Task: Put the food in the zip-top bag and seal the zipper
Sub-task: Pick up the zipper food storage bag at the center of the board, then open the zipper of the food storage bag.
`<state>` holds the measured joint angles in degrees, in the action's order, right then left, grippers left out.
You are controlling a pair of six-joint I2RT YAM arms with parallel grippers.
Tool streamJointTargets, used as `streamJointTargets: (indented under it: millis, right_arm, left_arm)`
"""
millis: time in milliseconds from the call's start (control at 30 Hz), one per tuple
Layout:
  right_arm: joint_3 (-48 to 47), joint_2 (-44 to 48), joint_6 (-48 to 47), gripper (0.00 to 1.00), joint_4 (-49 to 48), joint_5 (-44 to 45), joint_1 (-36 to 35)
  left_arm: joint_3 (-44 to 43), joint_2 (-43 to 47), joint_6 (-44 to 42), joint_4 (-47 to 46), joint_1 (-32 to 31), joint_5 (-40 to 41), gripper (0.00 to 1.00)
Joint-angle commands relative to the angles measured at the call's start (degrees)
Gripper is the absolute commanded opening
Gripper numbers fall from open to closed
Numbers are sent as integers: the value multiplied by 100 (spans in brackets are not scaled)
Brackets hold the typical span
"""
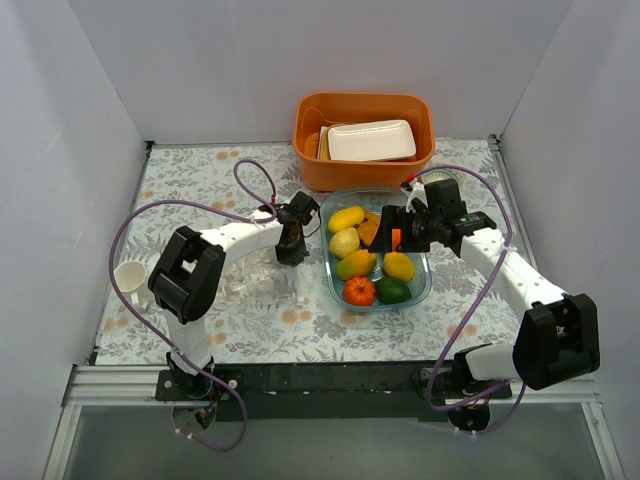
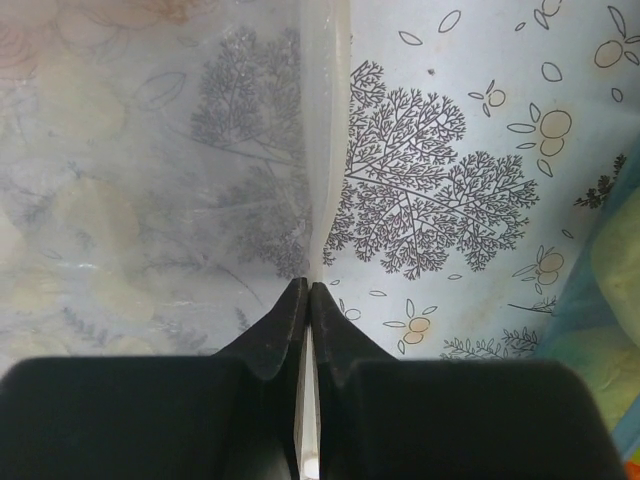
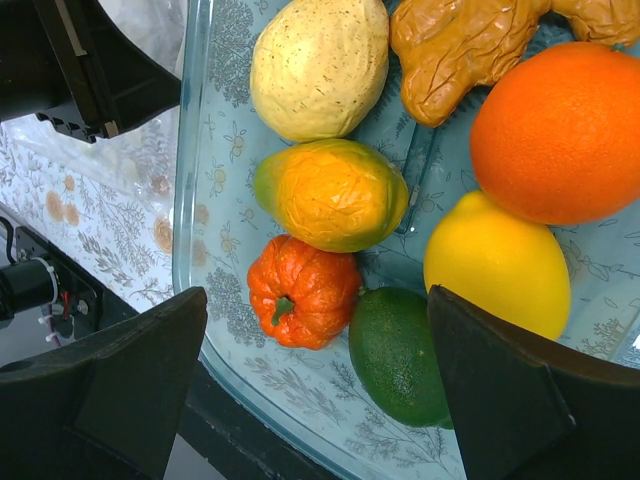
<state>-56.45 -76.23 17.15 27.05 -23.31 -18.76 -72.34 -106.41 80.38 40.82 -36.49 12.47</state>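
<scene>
The food lies in a clear blue dish: an orange pumpkin, a green lime, a lemon, an orange, a mango, a pale yellow fruit and a ginger root. My right gripper is open and empty well above the middle of the dish; it also shows in the top view. The zip-top bag lies flat left of the dish. My left gripper is shut on the zipper at the bag's right edge.
An orange bin holding a white tray stands behind the dish. A white cup sits at the left edge. White walls close in the patterned table; a black rail runs along its near edge.
</scene>
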Motion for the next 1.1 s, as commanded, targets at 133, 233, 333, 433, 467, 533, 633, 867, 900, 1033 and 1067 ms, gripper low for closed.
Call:
streamJointTargets:
  millis: [133, 233, 333, 433, 467, 533, 633, 867, 900, 1033, 1067]
  right_arm:
    - [2, 99, 8, 98, -173, -226, -13]
    - [11, 82, 130, 98, -375, -481, -13]
    - [19, 20, 376, 98, -769, -867, -13]
    - [20, -50, 570, 98, -1060, -1149, -57]
    - [20, -68, 701, 98, -1270, -1245, -109]
    - [20, -129, 842, 98, -1517, -1351, -180]
    - [-7, -261, 1167, 95, -2009, -1466, -443]
    - [-551, -972, 1449, 82, -2450, -1300, -1006]
    - [-639, -1165, 1467, 81, -2467, -1273, -1059]
    - [-955, -1605, 1555, 77, -2573, -1220, -1296]
    - [-1060, -1676, 1572, 77, -2599, -1228, -1314]
  left_arm:
    - [-289, 515, -92, 137, -25, -77, 0]
    - [-430, 911, -189, 128, -25, -393, 0]
    - [-501, 1271, -312, 128, -25, -674, 0]
    - [-501, 1544, -330, 224, -25, -728, 0]
    - [-466, 1614, -321, 260, -25, -728, 0]
    - [-396, 1860, -321, 243, -25, -720, 0]
    - [-273, 2158, -373, 199, -25, -807, 0]
    - [0, 2546, -505, 14, -25, -1036, 0]
    - [18, 2564, -514, 23, -25, -1036, 0]
    - [141, 2704, -532, 31, -25, -1001, 0]
    - [167, 2748, -532, 40, -25, -992, 0]
